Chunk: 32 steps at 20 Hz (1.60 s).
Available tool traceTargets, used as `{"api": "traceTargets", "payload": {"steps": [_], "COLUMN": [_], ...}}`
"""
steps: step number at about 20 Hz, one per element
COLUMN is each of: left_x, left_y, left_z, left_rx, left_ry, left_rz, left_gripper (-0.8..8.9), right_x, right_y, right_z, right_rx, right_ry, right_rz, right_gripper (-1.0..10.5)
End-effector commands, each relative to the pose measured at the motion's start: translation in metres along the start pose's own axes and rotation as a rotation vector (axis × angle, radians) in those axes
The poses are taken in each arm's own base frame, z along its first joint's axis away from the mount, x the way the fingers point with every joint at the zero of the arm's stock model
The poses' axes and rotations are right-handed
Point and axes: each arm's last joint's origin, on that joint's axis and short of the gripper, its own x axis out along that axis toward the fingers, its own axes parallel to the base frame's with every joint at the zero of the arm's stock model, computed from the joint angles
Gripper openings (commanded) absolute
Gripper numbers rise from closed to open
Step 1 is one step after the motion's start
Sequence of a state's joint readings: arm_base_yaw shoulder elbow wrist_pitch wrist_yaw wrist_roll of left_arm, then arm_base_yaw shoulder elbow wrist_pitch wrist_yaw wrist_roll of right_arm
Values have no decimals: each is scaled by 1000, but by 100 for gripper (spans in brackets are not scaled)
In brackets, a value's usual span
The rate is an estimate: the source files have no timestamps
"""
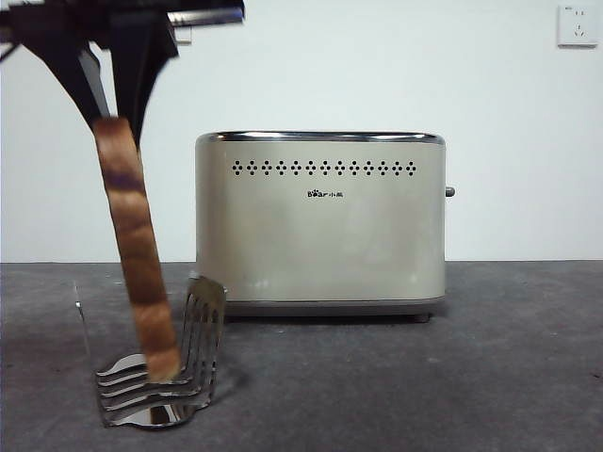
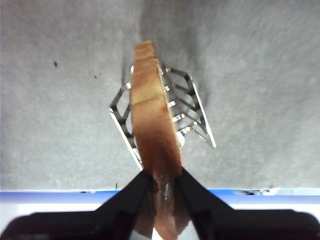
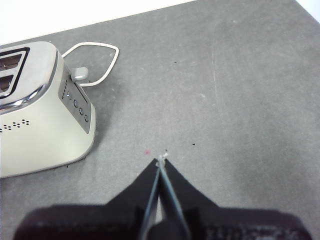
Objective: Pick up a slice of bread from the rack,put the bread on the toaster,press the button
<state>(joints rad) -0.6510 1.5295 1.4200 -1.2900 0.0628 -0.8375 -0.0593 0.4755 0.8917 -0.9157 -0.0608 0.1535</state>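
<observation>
On the toaster (image 1: 320, 226), small dark lettering reads "Bear".

I see even, soft indoor light, bright on the white wall (image 1: 377, 66). The toaster (image 1: 320, 221) shows a dull sheen and casts a faint shadow beneath. The rack (image 1: 165, 372) glints sharply. In my left wrist view, the bread (image 2: 152, 125) is slightly blurred and the rack's tines flare white.
</observation>
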Motion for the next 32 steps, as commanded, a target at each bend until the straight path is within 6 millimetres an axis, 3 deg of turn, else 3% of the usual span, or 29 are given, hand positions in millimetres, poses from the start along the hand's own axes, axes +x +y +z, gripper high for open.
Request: {"api": "traceTargets", "payload": {"steps": [1, 5, 9, 13, 17, 20, 23, 28, 32], "left_x": [-11, -41, -91, -149, -193, -201, -197, -186, -176], "left_y": [8, 15, 7, 5, 10, 12, 7, -3, -16], "left_z": [-3, -7, -7, -13, -22, -23, -19, -8, 5], "left_rx": [22, 113, 383, 818, 1273, 1576, 1755, 1901, 1908], "left_ry": [-23, -98, -227, -472, -725, -811, -815, -788, -802], "left_rz": [-17, -81, -220, -265, -173, -29, 47, 104, 110], "left_gripper": [-9, -9, -9, -8, -5, -5, -5, -6, -8], "right_x": [-1, -1, -1, -1, -2, -5, -10, -16, -19], "right_y": [0, 0, 0, 0, 1, 2, 3, 4, 4], "right_z": [1, 1, 0, -1, -1, 2, 6, 10, 12], "right_rx": [1, 1, 3, 5, 71, 79, 24, 13, 12], "right_ry": [-14, -14, -2, 13, 17, 4, -17, -38, -46], "right_rz": [6, 6, 4, 2, 29, 37, 41, 44, 45], "right_gripper": [1, 1, 1, 1, 1, 1, 1, 1, 1]}}
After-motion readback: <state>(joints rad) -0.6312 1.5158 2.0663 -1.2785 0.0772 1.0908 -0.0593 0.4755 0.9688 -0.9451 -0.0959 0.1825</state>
